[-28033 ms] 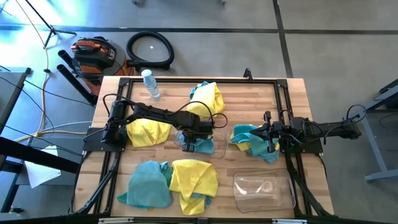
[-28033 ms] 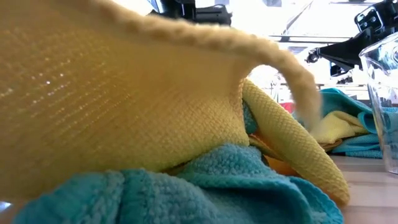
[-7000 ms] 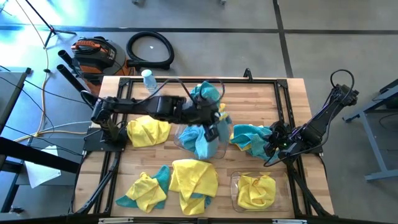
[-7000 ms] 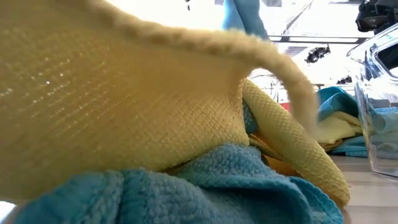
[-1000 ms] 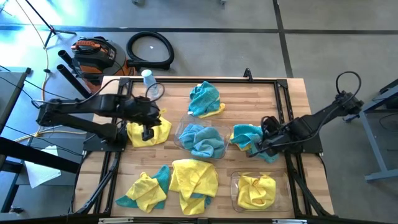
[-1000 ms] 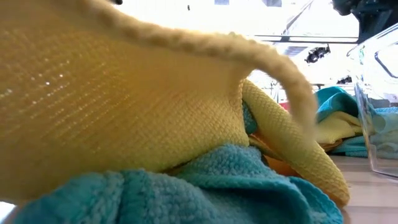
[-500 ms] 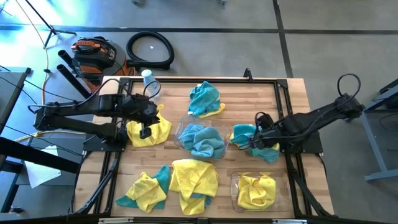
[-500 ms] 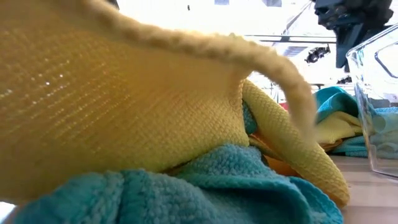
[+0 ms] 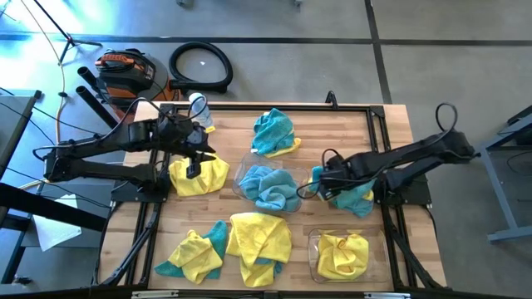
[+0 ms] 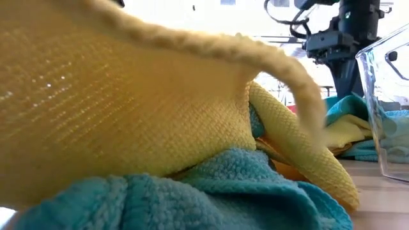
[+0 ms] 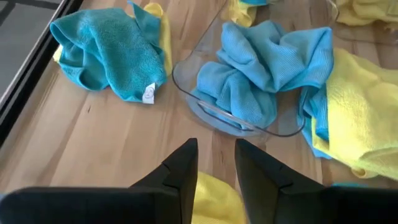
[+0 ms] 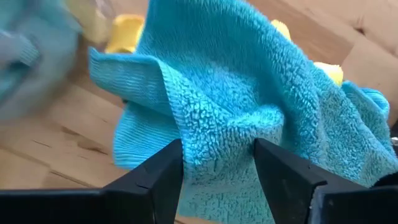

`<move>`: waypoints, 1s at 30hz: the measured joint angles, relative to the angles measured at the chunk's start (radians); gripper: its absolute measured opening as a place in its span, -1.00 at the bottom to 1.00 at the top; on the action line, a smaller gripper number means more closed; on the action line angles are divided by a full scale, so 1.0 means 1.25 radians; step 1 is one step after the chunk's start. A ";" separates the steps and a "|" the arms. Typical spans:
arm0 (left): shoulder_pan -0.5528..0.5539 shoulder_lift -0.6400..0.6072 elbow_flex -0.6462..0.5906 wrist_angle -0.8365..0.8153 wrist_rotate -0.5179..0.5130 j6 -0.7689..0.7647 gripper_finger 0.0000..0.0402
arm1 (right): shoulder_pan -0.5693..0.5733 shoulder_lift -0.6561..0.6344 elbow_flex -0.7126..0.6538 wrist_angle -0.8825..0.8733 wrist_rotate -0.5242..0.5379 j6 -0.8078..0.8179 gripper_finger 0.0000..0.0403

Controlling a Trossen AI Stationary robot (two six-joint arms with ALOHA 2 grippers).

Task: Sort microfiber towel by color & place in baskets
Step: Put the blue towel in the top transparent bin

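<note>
My left gripper hangs open high above a yellow towel at the table's left; the towel shows under its fingers in the left wrist view. My right gripper is open at the left edge of a teal towel that lies on a yellow one at the right. Its fingers stand on either side of a raised fold of that towel. The centre basket holds teal towels. The near-right basket holds a yellow towel. My right gripper has a raised fold of the teal towel between its open fingers, which come from above, slanting toward the table's left. I cannot tell whether the fingers touch the cloth. The towel lies slack on the table.
A teal towel on a yellow one lies at the far middle. A yellow-and-teal heap and another lie near the front edge; the first fills the low view. A clear bottle stands at the far left.
My right gripper has come lower at the left edge of the teal-and-yellow heap. My left gripper has risen and gone toward the table's left, over the yellow towel. A yellow towel has gone into the near-right basket.
</note>
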State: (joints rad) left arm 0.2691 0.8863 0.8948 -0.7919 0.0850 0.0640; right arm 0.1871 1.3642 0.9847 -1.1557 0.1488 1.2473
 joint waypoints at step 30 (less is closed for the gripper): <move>-0.002 0.020 0.001 0.226 0.019 -0.089 -0.28 | 0.044 0.008 0.462 -0.176 0.338 -0.082 -0.99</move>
State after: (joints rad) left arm 0.2665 0.9112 0.8955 -0.5091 0.1082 -0.0471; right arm 0.2424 1.3746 1.5616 -1.3759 0.5713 1.1451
